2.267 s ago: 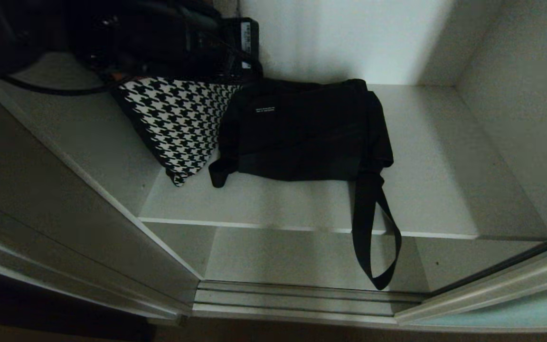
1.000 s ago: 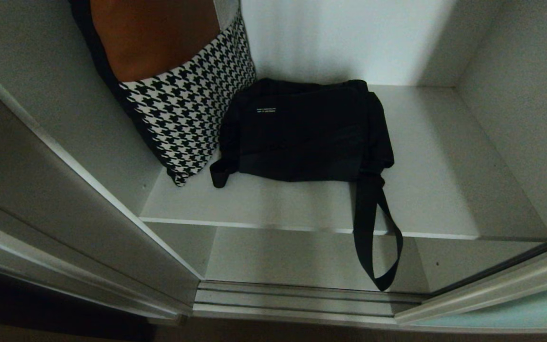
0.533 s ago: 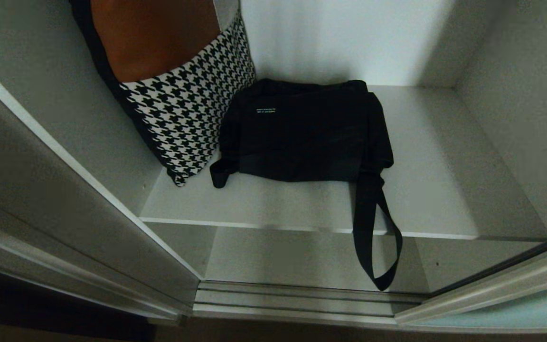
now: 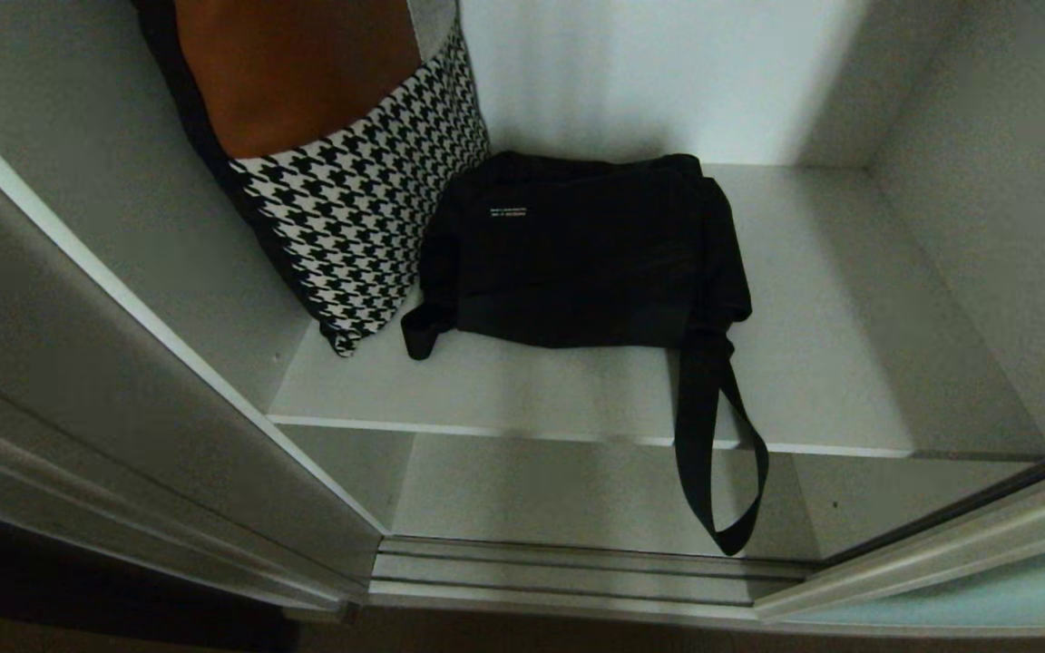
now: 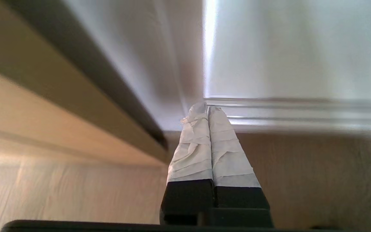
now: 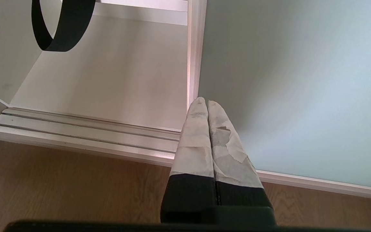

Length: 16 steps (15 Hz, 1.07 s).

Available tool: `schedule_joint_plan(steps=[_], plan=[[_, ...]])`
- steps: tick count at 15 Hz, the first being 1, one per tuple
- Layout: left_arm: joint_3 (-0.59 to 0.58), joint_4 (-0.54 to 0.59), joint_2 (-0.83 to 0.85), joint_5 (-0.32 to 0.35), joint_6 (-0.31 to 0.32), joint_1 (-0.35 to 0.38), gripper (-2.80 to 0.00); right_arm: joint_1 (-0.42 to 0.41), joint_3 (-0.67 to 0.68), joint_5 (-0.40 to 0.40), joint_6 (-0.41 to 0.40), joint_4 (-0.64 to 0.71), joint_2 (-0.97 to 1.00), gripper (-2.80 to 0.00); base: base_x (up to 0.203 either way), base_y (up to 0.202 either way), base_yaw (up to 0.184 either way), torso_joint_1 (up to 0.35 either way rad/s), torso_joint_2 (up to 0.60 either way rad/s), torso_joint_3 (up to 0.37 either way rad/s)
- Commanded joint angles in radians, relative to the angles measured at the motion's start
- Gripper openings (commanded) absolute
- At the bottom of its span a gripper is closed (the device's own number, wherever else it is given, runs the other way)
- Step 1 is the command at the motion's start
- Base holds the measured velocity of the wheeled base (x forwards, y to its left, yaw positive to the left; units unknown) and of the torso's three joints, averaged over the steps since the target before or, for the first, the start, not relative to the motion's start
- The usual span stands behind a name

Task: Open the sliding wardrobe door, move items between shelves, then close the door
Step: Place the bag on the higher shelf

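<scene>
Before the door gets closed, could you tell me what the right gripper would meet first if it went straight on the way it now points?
Probably the silver frame edge of the sliding wardrobe door. The right gripper, shut and holding nothing, points at that edge where it borders the open compartment; depth is unclear, so the bottom track might come first.

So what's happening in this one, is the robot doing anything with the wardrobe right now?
Nothing is being handled at this moment. The sliding wardrobe door stands open, and the black bag lies on the shelf beside a houndstooth bag, its strap hanging over the front edge. Neither arm shows in the head view. The left hand and right hand are both shut and empty, low near the door track and wood floor. The door is not yet closed.
</scene>
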State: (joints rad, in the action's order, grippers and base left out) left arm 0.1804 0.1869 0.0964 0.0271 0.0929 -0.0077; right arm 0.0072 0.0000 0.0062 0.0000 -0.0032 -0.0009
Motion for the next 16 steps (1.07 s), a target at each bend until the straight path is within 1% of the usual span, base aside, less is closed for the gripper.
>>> schedule_joint_plan(steps=[1,2,3,4,7,12,14,16], plan=[[-0.164,-0.139,-0.097,0.013,0.017,0.006,-2.80,0.000,0.000,0.000,0.000,0.000,0.001,-2.80,0.000,0.000,0.000,0.000,0.00,0.000],[-0.186,-0.166,-0.095,0.012,0.011,0.007,-2.80,0.000,0.000,0.000,0.000,0.000,-0.001,-2.80,0.000,0.000,0.000,0.000,0.00,0.000],[-0.179,-0.181,-0.094,0.010,0.007,0.008,-2.80,0.000,0.000,0.000,0.000,0.000,-0.001,-2.80,0.000,0.000,0.000,0.000,0.00,0.000],[-0.180,-0.182,-0.093,0.010,0.007,0.008,-2.80,0.000,0.000,0.000,0.000,0.000,-0.001,-2.80,0.000,0.000,0.000,0.000,0.00,0.000],[-0.180,-0.185,-0.093,0.002,-0.028,0.008,-2.80,0.000,0.000,0.000,0.000,0.000,-0.001,-2.80,0.000,0.000,0.000,0.000,0.00,0.000],[-0.180,-0.182,-0.093,-0.003,-0.027,0.008,-2.80,0.000,0.000,0.000,0.000,0.000,-0.001,-2.80,0.000,0.000,0.000,0.000,0.00,0.000],[-0.180,-0.188,-0.093,-0.012,-0.056,0.008,-2.80,0.000,0.000,0.000,0.000,0.000,-0.001,-2.80,0.000,0.000,0.000,0.000,0.00,0.000],[-0.179,-0.187,-0.093,-0.012,-0.056,0.008,-2.80,0.000,0.000,0.000,0.000,0.000,-0.001,-2.80,0.000,0.000,0.000,0.000,0.00,0.000]])
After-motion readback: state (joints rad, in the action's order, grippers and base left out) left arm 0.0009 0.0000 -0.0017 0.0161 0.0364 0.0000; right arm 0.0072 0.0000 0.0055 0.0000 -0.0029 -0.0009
